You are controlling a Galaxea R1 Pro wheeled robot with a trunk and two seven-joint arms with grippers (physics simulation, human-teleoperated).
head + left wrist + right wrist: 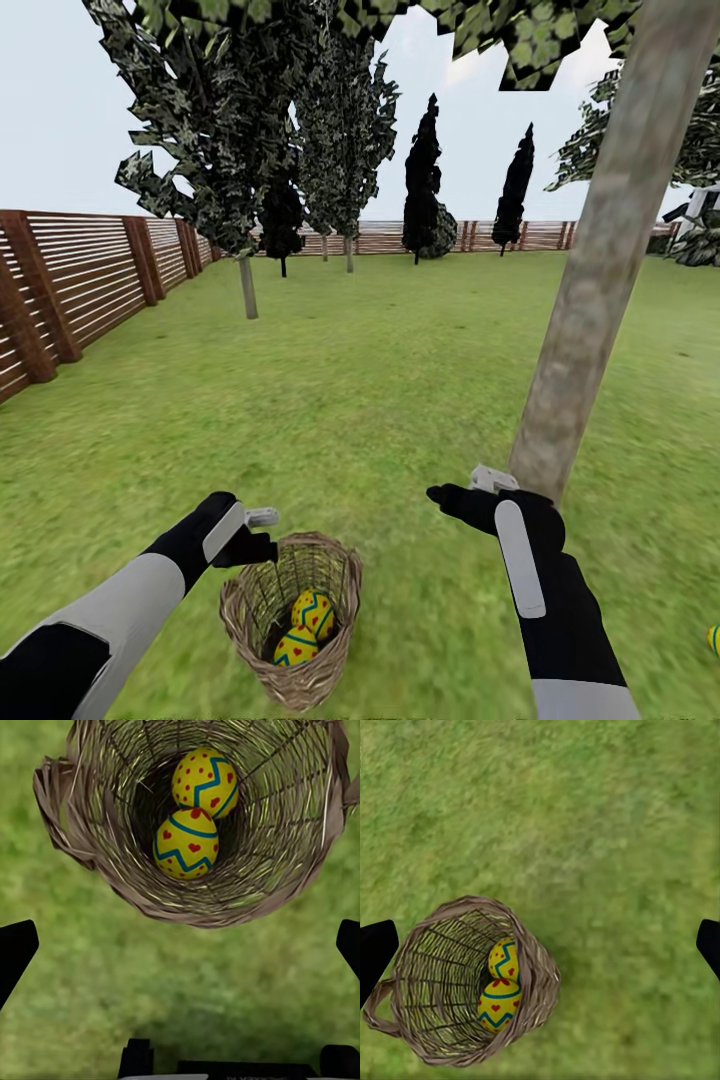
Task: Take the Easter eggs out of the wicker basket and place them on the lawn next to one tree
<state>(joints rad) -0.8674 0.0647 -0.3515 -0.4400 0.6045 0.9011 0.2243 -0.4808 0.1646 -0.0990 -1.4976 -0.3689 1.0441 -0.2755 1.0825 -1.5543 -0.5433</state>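
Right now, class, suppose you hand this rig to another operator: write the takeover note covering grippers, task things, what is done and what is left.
Left gripper: open, empty, beside the wicker basket rim.
Right gripper: open, empty, by the tree trunk.
Two Easter eggs lie in the basket on the lawn.
A yellow egg-like object lies on the grass at the head view's right edge, probably the third egg, seemingly already out.
Left: move both basket eggs beside that tree.

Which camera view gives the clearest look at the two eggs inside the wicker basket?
The left wrist view: it looks straight into the wicker basket, showing both eggs large, with their patterns. The right wrist view shows the eggs smaller, half behind the wall. The head view shows the eggs small, through the open top.
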